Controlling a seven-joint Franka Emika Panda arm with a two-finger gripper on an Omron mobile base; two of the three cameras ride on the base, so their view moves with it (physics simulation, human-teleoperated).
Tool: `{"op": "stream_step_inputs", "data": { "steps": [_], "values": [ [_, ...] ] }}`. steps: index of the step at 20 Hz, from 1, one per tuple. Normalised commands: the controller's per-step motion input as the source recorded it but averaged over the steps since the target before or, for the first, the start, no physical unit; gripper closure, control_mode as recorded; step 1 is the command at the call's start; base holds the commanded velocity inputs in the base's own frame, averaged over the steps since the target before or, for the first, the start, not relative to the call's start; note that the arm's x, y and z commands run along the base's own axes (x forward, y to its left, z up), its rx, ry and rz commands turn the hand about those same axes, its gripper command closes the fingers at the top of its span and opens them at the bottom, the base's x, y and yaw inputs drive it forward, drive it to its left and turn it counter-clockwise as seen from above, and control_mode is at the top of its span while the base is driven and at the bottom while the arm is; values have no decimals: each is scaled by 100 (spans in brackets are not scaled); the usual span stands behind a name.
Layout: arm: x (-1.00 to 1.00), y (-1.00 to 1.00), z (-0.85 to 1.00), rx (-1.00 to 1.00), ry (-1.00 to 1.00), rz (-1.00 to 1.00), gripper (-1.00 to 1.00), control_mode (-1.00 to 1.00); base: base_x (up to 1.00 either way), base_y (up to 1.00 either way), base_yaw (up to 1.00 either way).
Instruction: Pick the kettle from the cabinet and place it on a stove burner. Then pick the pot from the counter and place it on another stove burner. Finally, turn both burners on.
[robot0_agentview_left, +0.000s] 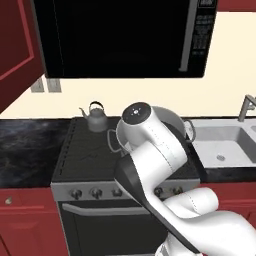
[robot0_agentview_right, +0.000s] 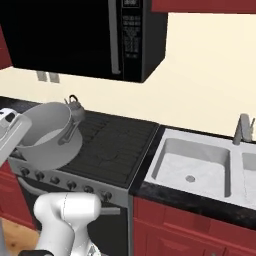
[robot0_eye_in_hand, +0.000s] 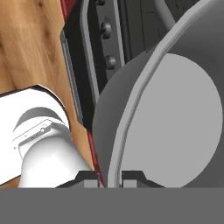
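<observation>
The small grey kettle (robot0_agentview_left: 96, 117) (robot0_agentview_right: 75, 107) stands upright on the back left stove burner (robot0_agentview_left: 87, 145). The wide silver pot (robot0_agentview_right: 47, 134) (robot0_agentview_left: 172, 121) (robot0_eye_in_hand: 175, 113) hangs tilted in the air over the front of the stove (robot0_agentview_right: 117, 145), its mouth turned toward the right base view. My gripper (robot0_eye_in_hand: 109, 177) is shut on the pot's rim, one finger inside the wall and one outside. In the left base view my own arm hides most of the pot. The cabinet's red door (robot0_agentview_left: 15, 50) stands open at the upper left.
A black microwave (robot0_agentview_left: 125, 35) (robot0_agentview_right: 85, 35) hangs low over the stove. A row of dark knobs (robot0_agentview_left: 95, 192) (robot0_agentview_right: 55, 181) lines the stove front. The dark counter (robot0_agentview_left: 25, 150) lies left of the stove, and a white sink (robot0_agentview_left: 225, 145) (robot0_agentview_right: 195, 165) with a faucet lies to its right.
</observation>
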Motion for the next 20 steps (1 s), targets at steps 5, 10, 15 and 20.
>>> {"op": "stream_step_inputs", "data": {
  "steps": [5, 10, 15, 20],
  "values": [
    [0, 0, 0, 0, 0, 0, 100, 100, 31, -3, 31],
    [0, 0, 0, 0, 0, 0, 100, 100, 39, -17, 24],
    [0, 0, 0, 0, 0, 0, 100, 100, 55, -23, 18],
    [0, 0, 0, 0, 0, 0, 100, 100, 33, -21, 18]
  ]
}}
